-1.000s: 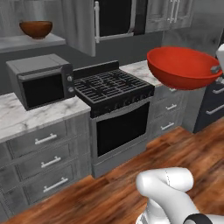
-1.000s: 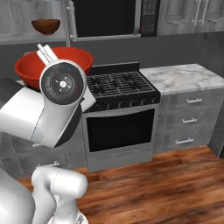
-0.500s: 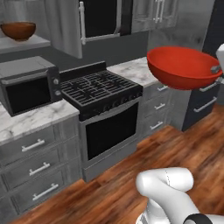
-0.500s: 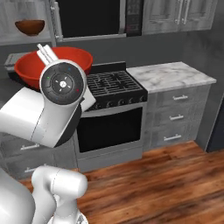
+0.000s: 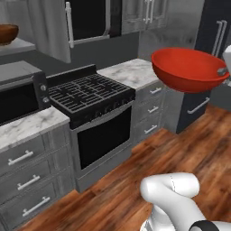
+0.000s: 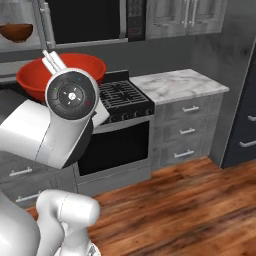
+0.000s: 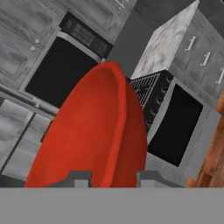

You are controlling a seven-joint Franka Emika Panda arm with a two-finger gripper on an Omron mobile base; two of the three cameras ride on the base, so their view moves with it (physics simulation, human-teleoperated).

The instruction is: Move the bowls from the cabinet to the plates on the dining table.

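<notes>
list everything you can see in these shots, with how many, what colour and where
red bowl: one, glossy red, held in the air by its rim
brown bowl: one, dark brown, on the grey cabinet shelf, upper left
stove: one, black, between the counters
microwave: one, black, above the stove
right marble counter: one, white-grey, right of the stove
drawers: several, grey, under the counters
floor: reddish-brown wood
gripper: one, dark fingertips, shut on the red bowl's rim
</notes>
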